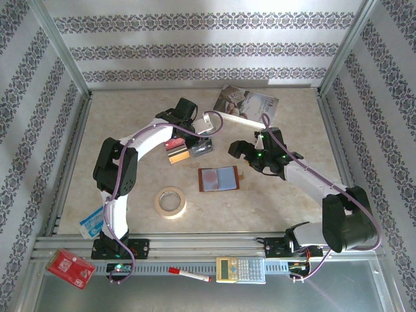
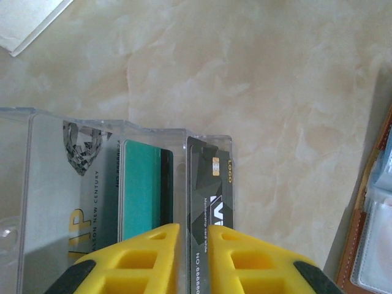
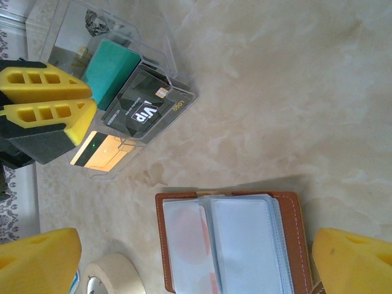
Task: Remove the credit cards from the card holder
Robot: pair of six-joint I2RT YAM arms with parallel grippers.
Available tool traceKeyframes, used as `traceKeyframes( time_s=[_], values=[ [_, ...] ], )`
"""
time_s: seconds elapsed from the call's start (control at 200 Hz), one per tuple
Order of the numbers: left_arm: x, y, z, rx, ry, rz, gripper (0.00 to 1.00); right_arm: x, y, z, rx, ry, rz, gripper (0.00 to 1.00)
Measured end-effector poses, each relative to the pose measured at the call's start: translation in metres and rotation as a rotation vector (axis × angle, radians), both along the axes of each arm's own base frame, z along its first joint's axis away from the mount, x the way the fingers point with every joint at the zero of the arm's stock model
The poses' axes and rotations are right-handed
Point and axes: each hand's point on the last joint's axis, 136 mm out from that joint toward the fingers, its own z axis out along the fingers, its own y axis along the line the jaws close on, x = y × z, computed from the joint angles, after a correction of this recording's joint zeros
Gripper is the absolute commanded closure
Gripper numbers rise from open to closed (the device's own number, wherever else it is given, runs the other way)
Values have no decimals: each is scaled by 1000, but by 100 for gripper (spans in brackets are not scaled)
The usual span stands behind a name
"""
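Observation:
The brown card holder (image 1: 219, 178) lies open on the table, its clear sleeves (image 3: 229, 245) facing up; its edge (image 2: 367, 245) shows at the right of the left wrist view. Left of it stands a clear plastic stand (image 1: 185, 149) holding credit cards: a teal one (image 2: 139, 190), a black VIP one (image 2: 211, 190) and an orange-gold one (image 3: 104, 152). My left gripper (image 2: 193, 245) is over the stand, jaws slightly parted, with the black card's end between them, its face showing in the gap. My right gripper (image 3: 196, 269) hovers wide open above the holder, with nothing in it.
A tape roll (image 1: 170, 201) lies in front of the holder. A pale book (image 1: 247, 101) sits at the back. At the near edge are a blue-and-white packet (image 1: 91, 224), a red packet (image 1: 70, 268), a pen (image 1: 190, 273) and a calculator (image 1: 240, 268).

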Motion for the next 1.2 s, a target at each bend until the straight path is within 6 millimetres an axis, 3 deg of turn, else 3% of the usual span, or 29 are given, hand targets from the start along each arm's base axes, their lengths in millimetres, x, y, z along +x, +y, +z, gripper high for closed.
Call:
traceKeyframes(
  time_s=[0.2,0.32,0.465,0.575,0.649,0.749,0.944,1.034,1.199],
  values=[
    [3,-2,3,-20,-6,25,75,0,0,1,0,-1,1,5],
    [0,3,12,-53,-12,95,63,-4,-1,6,-19,-10,2,7],
    [-13,19,52,-146,-69,255,41,-12,10,25,-93,-64,42,10],
    [-23,38,83,-235,-122,415,33,-22,31,36,-155,-102,112,12],
    [-29,54,94,-293,-142,543,27,-31,46,35,-203,-113,166,15],
    [-40,79,91,-342,-124,707,20,-44,63,21,-286,-100,241,16],
    [-58,132,67,-425,2,993,9,-71,75,-35,-502,2,374,21],
    [-62,138,58,-463,69,1046,9,-78,79,-55,-584,43,417,23],
    [-79,129,36,-473,188,1046,9,-84,79,-76,-672,81,454,26]
  ],
)
